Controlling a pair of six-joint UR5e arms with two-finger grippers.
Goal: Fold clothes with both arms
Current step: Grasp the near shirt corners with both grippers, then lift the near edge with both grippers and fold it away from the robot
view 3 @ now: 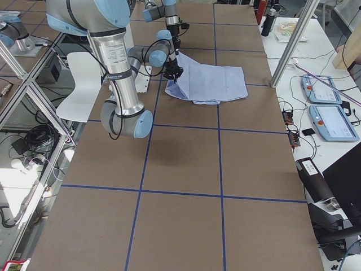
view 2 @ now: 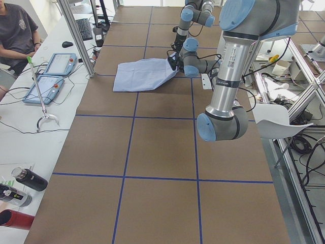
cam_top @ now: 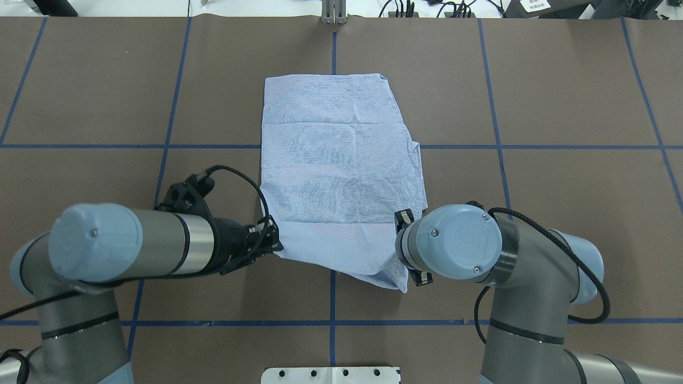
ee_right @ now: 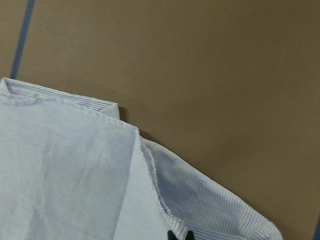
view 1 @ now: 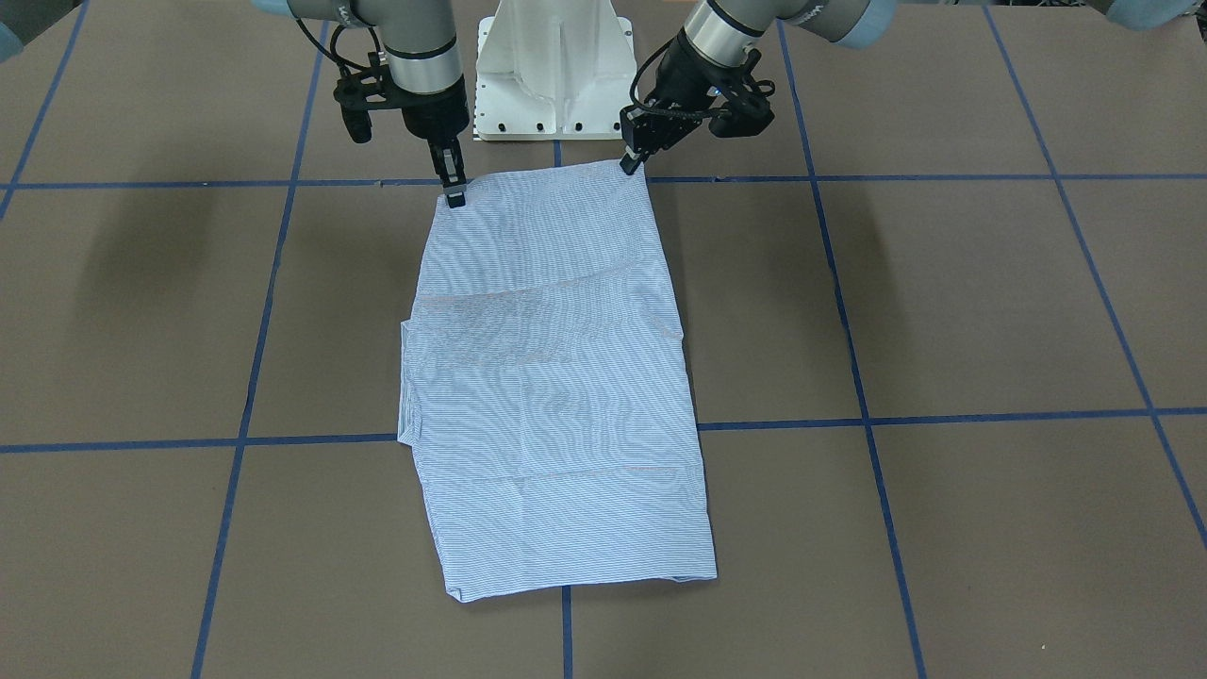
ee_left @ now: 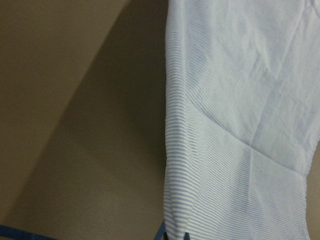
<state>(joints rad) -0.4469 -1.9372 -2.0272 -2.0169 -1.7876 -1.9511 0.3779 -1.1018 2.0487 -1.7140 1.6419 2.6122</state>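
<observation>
The light blue-and-white striped shirt [view 1: 556, 377] lies folded into a long strip in the middle of the table, back side up, also in the overhead view [cam_top: 341, 170]. My left gripper [view 1: 629, 166] is shut on its robot-side corner, seen from above [cam_top: 276, 244] and in the left wrist view [ee_left: 174, 236]. My right gripper [view 1: 455, 196] is shut on the other robot-side corner, where layered edges show in the right wrist view [ee_right: 177, 235]. Both corners are held slightly above the table. From above, the right wrist hides its fingertips. Collar and buttons are hidden.
The white pedestal base [view 1: 554, 71] stands just behind the held edge. Blue tape lines [view 1: 943, 415] grid the brown table. A person [view 2: 18, 25], teach pendants [view 2: 48, 76] and bottles [view 2: 23, 180] are at a side table beyond the shirt's far end.
</observation>
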